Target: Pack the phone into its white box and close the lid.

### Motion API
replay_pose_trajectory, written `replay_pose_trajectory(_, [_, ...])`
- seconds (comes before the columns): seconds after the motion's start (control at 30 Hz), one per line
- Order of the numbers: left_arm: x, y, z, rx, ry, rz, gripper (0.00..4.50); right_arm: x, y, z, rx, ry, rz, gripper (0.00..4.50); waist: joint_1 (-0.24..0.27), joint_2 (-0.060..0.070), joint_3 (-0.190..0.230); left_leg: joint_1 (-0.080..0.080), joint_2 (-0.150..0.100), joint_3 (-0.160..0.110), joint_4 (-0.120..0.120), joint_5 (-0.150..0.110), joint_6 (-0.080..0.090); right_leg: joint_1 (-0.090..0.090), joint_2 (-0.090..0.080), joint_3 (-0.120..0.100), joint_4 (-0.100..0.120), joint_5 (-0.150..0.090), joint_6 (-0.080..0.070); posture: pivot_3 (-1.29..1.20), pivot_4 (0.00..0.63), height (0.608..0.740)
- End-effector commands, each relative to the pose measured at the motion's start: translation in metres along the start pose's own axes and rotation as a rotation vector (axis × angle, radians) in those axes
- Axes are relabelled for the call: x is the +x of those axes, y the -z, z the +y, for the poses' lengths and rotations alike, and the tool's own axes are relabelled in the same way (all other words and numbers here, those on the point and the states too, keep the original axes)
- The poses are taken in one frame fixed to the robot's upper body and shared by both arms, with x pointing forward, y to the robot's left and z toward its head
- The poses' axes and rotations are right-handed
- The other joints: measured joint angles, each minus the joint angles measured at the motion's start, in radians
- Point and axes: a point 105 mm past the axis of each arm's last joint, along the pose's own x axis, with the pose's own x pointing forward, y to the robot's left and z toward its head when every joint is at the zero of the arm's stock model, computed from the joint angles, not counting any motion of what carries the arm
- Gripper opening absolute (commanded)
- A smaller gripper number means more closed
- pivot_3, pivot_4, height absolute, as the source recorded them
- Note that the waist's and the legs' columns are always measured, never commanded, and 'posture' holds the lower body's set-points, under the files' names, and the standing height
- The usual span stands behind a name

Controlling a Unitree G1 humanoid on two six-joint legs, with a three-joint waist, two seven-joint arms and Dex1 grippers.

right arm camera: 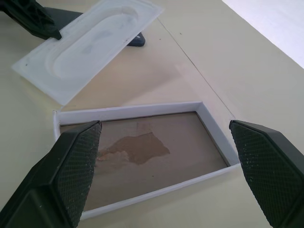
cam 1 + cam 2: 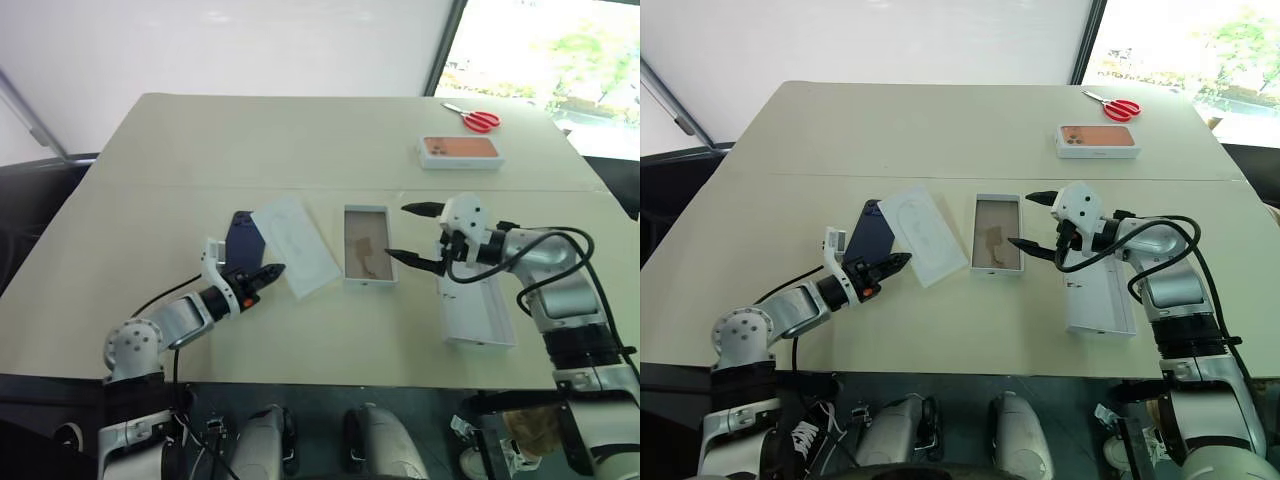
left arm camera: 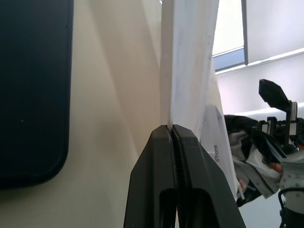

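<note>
The dark navy phone [image 2: 241,238] lies flat on the table, left of the white box [image 2: 347,250], with its right side under a thin white insert [image 2: 296,244]. My left gripper [image 2: 268,271] is shut on the insert's near edge [image 3: 190,71], and the phone [image 3: 33,95] lies just beside it. The white box [image 1: 123,112] stands open, its brownish floor bare. My right gripper [image 2: 409,233] hovers open at the box's right side, one finger toward each end. The lid [image 2: 480,312] lies on the table under my right forearm.
At the back right lie a white box with an orange phone picture [image 2: 460,152] and, beyond it, red-handled scissors [image 2: 478,119]. A seam between two tabletops [image 2: 150,187] runs across behind the work area.
</note>
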Motion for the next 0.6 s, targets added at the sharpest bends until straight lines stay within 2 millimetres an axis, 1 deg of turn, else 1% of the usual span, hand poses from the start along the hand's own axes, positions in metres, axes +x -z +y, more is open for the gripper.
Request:
replay_pose_trajectory(0.03, [-0.013,-0.021,-0.008,0.071,0.022,-0.034,0.06,0.011,-0.018,0.021,0.01,-0.085,-0.069,4.5,0.0,0.0,0.0,0.0,0.0,0.0,0.0,0.0,0.0,0.0,0.0,0.0,0.0,0.0,0.0,0.0,0.15,0.74])
replay_pose_trajectory(0.1, [-0.018,-0.036,-0.008,0.105,0.004,-0.062,0.06,0.021,-0.013,0.039,0.041,-0.15,-0.056,4.5,0.001,0.0,0.0,0.0,0.0,0.0,-0.001,0.0,0.0,0.0,0.0,0.0,0.0,0.0,0.0,0.0,0.15,0.74])
replay_pose_trajectory(0.13, [-0.019,-0.041,-0.01,0.125,0.003,-0.071,0.06,0.025,-0.008,0.045,0.048,-0.167,-0.036,4.5,0.001,0.0,0.0,0.0,0.0,0.0,-0.001,0.0,0.0,0.0,0.0,0.0,0.0,0.0,-0.001,0.0,0.15,0.74])
replay_pose_trajectory(0.27, [-0.019,-0.048,-0.02,0.158,0.024,-0.066,0.06,0.032,0.011,0.054,0.07,-0.204,0.042,4.5,0.004,0.0,0.0,-0.001,-0.001,0.0,-0.001,0.0,0.0,0.0,-0.002,0.0,-0.002,-0.002,-0.004,0.0,0.15,0.74])
replay_pose_trajectory(0.37, [-0.018,-0.044,-0.019,0.211,-0.001,-0.045,0.06,0.035,0.021,0.052,0.083,-0.2,0.078,4.5,0.001,0.0,0.0,-0.001,-0.002,0.0,-0.001,-0.001,0.0,0.0,-0.003,0.0,-0.004,-0.002,-0.004,0.0,0.15,0.74])
replay_pose_trajectory(0.4, [-0.018,-0.044,-0.021,0.211,0.006,-0.046,0.0,0.035,0.023,0.049,0.093,-0.192,0.083,3.99,0.0,0.0,0.0,-0.002,-0.002,0.0,-0.001,-0.001,0.0,0.0,-0.003,0.0,-0.004,-0.002,-0.004,0.0,0.15,0.74])
replay_pose_trajectory(0.43, [-0.018,-0.045,-0.021,0.215,0.005,-0.054,0.0,0.034,0.025,0.047,0.092,-0.191,0.093,3.61,0.0,0.0,0.0,-0.002,-0.002,0.0,-0.001,-0.001,0.0,0.0,-0.003,0.0,-0.004,-0.002,-0.004,0.0,0.15,0.74])
replay_pose_trajectory(0.5, [-0.019,-0.046,-0.021,0.234,-0.008,-0.063,0.0,0.033,0.029,0.046,0.078,-0.2,0.111,2.7,0.0,0.0,0.0,-0.002,-0.002,0.0,-0.001,-0.001,0.0,-0.001,-0.003,0.0,-0.003,-0.002,-0.004,0.0,0.15,0.74])
replay_pose_trajectory(0.57, [-0.019,-0.046,-0.022,0.228,-0.004,-0.067,0.0,0.031,0.037,0.047,0.058,-0.216,0.141,1.55,0.0,0.0,0.0,-0.002,-0.002,0.0,-0.002,-0.001,0.0,-0.001,-0.003,0.0,-0.004,-0.002,-0.004,0.0,0.15,0.74])
replay_pose_trajectory(0.6, [-0.019,-0.046,-0.022,0.233,-0.005,-0.069,0.0,0.031,0.038,0.048,0.063,-0.222,0.142,1.12,0.0,0.0,0.0,-0.002,-0.002,0.0,-0.002,-0.001,0.0,-0.001,-0.003,0.0,-0.004,-0.002,-0.004,0.0,0.15,0.74])
